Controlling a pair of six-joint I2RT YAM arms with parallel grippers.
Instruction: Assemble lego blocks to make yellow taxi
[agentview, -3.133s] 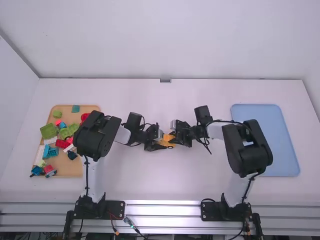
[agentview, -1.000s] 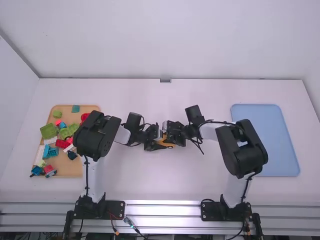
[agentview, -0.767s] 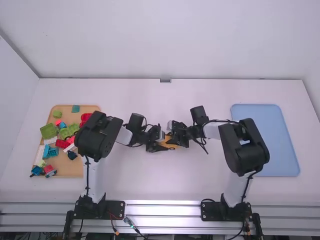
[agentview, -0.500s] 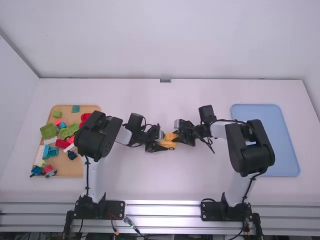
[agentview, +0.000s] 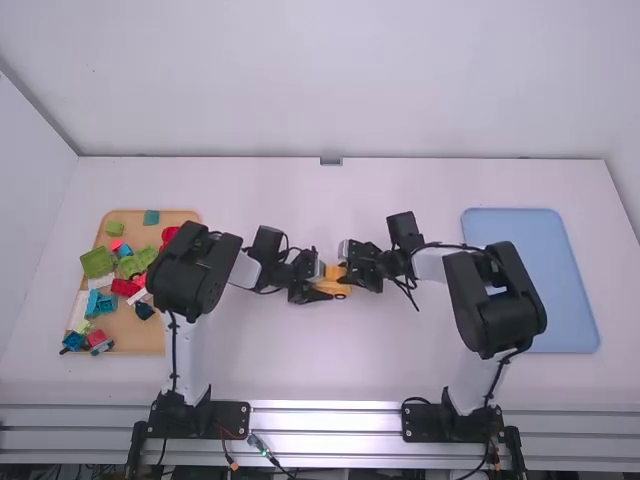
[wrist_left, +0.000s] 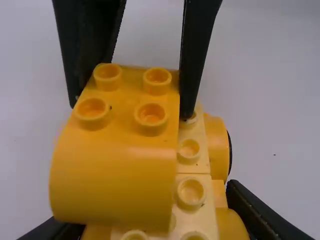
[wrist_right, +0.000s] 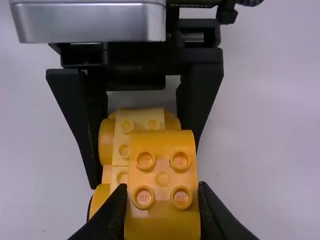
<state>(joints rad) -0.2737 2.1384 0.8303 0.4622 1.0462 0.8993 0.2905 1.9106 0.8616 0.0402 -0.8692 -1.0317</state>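
Sitting between your two grippers, above the middle of the white table (agentview: 285, 365), is the yellow taxi base (wrist_left: 192, 192), with pale studded plates on top and rounded yellow sides. Your left gripper (agentview: 322, 290) has its fingers closed around it. Your right gripper (agentview: 351, 277) pinches a rounded yellow block (wrist_right: 162, 177) with four studs; in both wrist views that block overlaps part of the base. Your fingers crowd the work from both sides.

Out to the left, you have a wooden tray (agentview: 138, 338) with green blocks (agentview: 97, 263), red blocks (agentview: 125, 287), blue blocks (agentview: 101, 303) and white pieces. The black elbow of your left arm (agentview: 190, 270) stands over its right side, so some of what lies there is covered. Well apart on the right lies a blue tray (agentview: 545, 285), with your right arm (agentview: 495, 295) across its near left part.

You can't see the underside of the rounded block, so you can't tell whether it is seated. The left wrist view's bottom edge cuts off part of the base.
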